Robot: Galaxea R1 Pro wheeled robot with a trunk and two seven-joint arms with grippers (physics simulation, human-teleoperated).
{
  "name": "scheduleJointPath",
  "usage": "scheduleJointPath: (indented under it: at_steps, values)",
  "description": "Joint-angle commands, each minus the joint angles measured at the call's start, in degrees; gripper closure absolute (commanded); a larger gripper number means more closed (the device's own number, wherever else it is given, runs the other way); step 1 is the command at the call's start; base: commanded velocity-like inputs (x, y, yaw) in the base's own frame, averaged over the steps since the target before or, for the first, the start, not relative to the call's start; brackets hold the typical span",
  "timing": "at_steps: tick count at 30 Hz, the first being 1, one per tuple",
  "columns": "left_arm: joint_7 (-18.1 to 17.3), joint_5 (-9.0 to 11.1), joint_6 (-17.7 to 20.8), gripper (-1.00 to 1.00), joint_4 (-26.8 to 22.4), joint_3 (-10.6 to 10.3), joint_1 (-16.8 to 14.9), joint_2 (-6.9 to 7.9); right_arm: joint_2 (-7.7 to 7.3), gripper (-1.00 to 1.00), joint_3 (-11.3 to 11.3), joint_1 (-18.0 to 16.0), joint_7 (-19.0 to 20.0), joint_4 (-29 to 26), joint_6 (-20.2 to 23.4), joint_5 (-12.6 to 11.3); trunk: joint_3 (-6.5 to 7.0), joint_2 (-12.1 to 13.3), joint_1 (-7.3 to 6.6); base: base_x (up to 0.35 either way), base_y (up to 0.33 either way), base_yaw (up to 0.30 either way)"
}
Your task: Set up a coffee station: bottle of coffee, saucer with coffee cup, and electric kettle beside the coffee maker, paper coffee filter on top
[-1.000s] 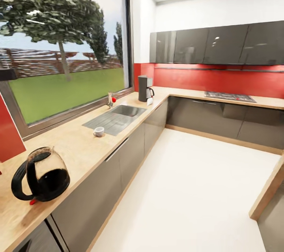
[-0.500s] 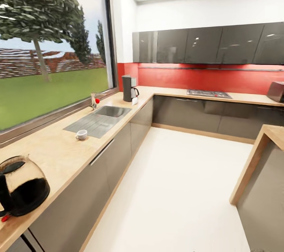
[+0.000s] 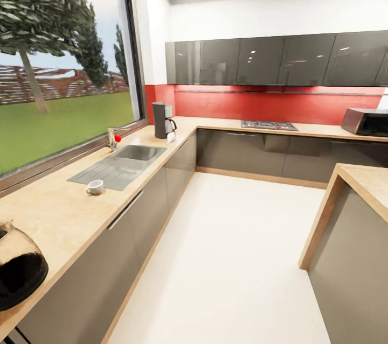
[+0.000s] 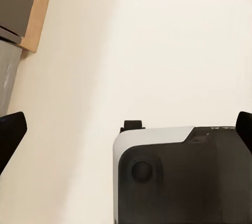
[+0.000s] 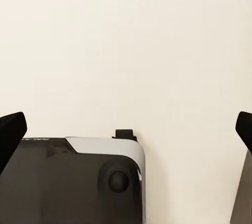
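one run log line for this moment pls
phase: in transit | left tool: open, empty | right tool: open, empty | coffee maker: far corner | coffee cup: beside sink | electric kettle: near edge

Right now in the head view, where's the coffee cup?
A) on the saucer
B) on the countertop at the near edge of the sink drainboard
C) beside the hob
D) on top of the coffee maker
B: the coffee cup sits on the countertop by the drainboard, far from the coffee maker.

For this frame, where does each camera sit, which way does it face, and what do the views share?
Head view: high, facing along the light wood-grain countertop toward the tall dark grey coffee maker; no body parts.
Left wrist view: faces down at the pale floor; open left end effector, white-and-black robot base.
Right wrist view: same, open right end effector.
Both wrist views share floor and base.
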Motion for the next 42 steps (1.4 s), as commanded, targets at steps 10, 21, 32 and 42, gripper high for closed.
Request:
scheduleJointPath:
  at_steps: [10, 21, 32, 42]
  values:
    - [-0.01, -0.23, -0.22, -1.00, 0.20, -0.17, -0.03, 0.05, -1.12, -1.00, -0.02, -0.01, -0.04, 0.04, -0.20, -0.03, -0.06, -0.06, 0.02, 0.000, 0.000, -0.005]
    - [0.00, -0.25, -0.26, -1.00, 0.23, -0.21, -0.03, 0.18, -1.17, -1.00, -0.05, -0.02, -0.04, 0.12, -0.20, -0.03, -0.06, -0.06, 0.02, 0.000, 0.000, 0.000]
    - [0.00, -0.23, -0.27, -1.00, 0.21, -0.21, -0.03, 0.33, -1.17, -1.00, -0.05, -0.01, -0.04, 0.04, -0.12, -0.03, -0.06, -0.06, 0.02, 0.000, 0.000, 0.000]
    - [-0.07, -0.19, -0.49, -1.00, -1.43, -0.23, -0.73, 0.23, -1.17, -1.00, -0.05, -0.03, 0.00, 0.04, -0.11, -0.03, -0.06, -0.06, 0.02, 0.242, -0.054, 0.000]
